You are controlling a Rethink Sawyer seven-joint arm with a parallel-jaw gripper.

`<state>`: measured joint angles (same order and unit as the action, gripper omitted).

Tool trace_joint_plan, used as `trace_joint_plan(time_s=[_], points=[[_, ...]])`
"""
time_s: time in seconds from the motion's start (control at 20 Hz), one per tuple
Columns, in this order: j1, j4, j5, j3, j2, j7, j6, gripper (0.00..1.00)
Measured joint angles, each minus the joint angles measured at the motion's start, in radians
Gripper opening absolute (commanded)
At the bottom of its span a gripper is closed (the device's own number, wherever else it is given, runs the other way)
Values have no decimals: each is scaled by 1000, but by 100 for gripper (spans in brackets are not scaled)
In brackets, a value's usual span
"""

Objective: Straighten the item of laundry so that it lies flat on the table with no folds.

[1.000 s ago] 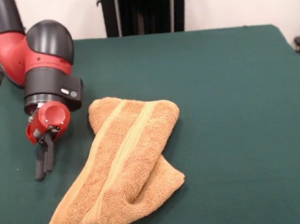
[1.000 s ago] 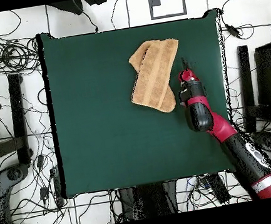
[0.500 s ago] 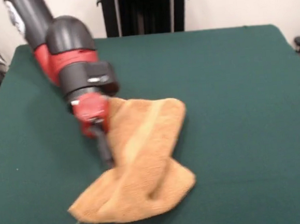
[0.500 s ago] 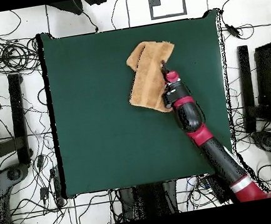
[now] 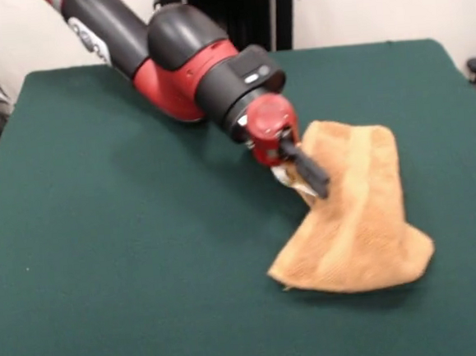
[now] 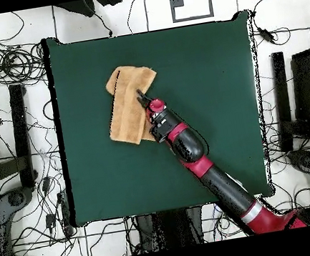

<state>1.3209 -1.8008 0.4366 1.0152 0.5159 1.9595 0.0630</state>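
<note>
The tan-orange towel (image 5: 359,222) lies crumpled and folded over itself on the right part of the green table (image 5: 119,237). My gripper (image 5: 314,182) reaches in from the upper left, tilted low. Its black fingers (image 5: 305,166) are together and press against the towel's left edge, where a small white tag (image 5: 289,178) shows. The fingers look shut with no cloth seen between them. From overhead, the towel (image 6: 127,108) sits in the table's (image 6: 207,75) upper left area, with the gripper (image 6: 139,94) on its right side.
Green cloth stretches wide to the left of the towel in the front view. The table's right edge (image 5: 460,70) is close to the towel there. Cables (image 6: 3,64) and black stands (image 6: 22,133) lie on the floor around the table.
The arm has swept across the table from left to right in the front view, shoving the towel along with it. The towel has bunched up and shifted towards the right edge.
</note>
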Motion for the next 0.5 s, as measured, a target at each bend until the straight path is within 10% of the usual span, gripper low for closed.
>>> trace_joint_plan(time_s=[0.5], points=[[14, -32, -19, 0, 44, 0, -58, 100]])
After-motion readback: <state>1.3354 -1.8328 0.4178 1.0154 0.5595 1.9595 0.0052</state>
